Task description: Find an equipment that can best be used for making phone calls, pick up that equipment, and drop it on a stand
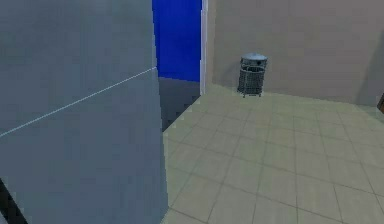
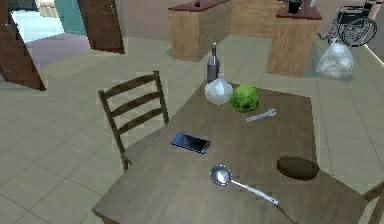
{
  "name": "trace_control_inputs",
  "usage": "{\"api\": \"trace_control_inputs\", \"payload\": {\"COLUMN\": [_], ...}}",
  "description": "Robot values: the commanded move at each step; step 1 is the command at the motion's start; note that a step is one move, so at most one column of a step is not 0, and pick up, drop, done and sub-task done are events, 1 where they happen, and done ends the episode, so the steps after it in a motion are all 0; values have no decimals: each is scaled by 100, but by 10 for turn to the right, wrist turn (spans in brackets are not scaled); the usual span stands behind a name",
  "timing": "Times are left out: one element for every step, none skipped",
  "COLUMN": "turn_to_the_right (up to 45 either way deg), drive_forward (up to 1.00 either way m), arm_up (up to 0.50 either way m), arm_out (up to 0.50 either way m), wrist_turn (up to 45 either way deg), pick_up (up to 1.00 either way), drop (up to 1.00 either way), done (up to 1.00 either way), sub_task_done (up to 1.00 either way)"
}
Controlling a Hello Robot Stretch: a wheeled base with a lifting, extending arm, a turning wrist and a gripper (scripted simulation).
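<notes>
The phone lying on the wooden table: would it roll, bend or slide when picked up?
The phone looks a thin rigid slab, so probably stiff and light. Lying flat on the table, it should not roll, but its low smooth edges may slip.

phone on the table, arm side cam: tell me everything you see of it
The phone is a thin, dark rectangular slab with a glossy bluish face, lying flat and askew on the brown wooden table, near the edge by the wooden chair. Only the tabletop touches it; the metal ladle and green lettuce lie apart.
</notes>
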Motion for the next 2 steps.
{"api": "trace_control_inputs", "payload": {"turn_to_the_right": [0, 0], "drive_forward": [0, 0], "arm_up": [32, 0], "arm_out": [0, 40], "wrist_turn": [0, 0], "pick_up": [0, 0], "drop": [0, 0], "done": [0, 0], "sub_task_done": [0, 0]}}
